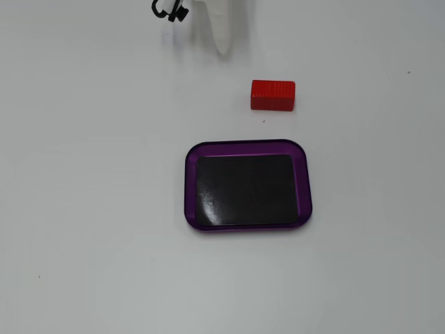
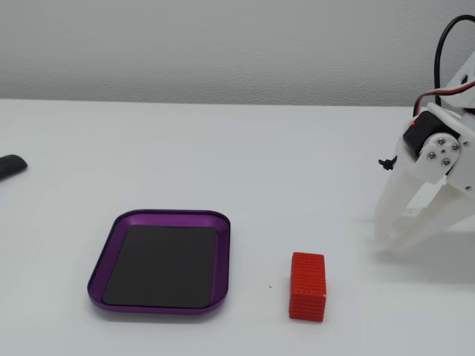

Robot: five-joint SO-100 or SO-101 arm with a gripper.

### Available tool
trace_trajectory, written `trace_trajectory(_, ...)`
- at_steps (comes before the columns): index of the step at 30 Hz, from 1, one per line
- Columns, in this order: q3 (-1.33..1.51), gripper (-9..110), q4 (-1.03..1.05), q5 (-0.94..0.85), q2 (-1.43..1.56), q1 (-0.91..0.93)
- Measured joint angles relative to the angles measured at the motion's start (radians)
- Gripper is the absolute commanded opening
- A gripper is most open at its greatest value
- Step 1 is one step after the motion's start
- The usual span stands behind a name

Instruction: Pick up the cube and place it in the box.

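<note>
In a fixed view from the side, you see a small dark thing (image 2: 10,166) at the far left edge of the white desk (image 2: 223,148). Only part of it shows, so you cannot tell what it is.

Next comes the box (image 2: 99,268). It is a flat tray with a purple rim and a shiny black bottom. It lies flat on the desk and nothing is inside it.

To the right of the box is the cube (image 2: 307,285). It is bright red, longer than it is wide, and it has little bumps all over. It sits on the desk near the box, but the two do not touch. A strip of bare desk shows between them.

At the far right you see your pincer (image 2: 387,239). It is white and points down, with its tips close to the desk. Its two fingers are closed and nothing is between them. It is well apart from the cube, up and to the right of it in this view.

In a fixed view from above, only the white tip of the pincer (image 1: 222,43) shows at the top edge, a little left of the middle. The box (image 1: 306,182) is in the middle of the desk (image 1: 83,174), and the cube (image 1: 272,94) lies just above the box's top right corner.
</note>
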Motion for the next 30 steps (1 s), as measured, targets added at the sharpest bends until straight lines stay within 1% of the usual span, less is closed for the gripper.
trace_trajectory(2, -0.002, 0, -0.048, 0.021, -0.041, 0.0)
trace_trajectory(4, -0.002, 0, -0.077, 0.103, -0.057, -0.002)
trace_trajectory(7, -0.002, 0, -0.094, 0.132, -0.06, -0.003)
trace_trajectory(13, -0.002, 0, -0.1, 0.146, -0.061, -0.003)
trace_trajectory(18, -0.021, 0, -0.19, 0.152, -0.112, -0.002)
trace_trajectory(21, -0.103, 0, -0.225, 0.152, -0.232, 0.0)
trace_trajectory(23, -0.19, 0, -0.233, 0.153, -0.367, 0.0)
trace_trajectory(30, -0.615, 1, -0.212, 0.153, -0.876, -0.08)
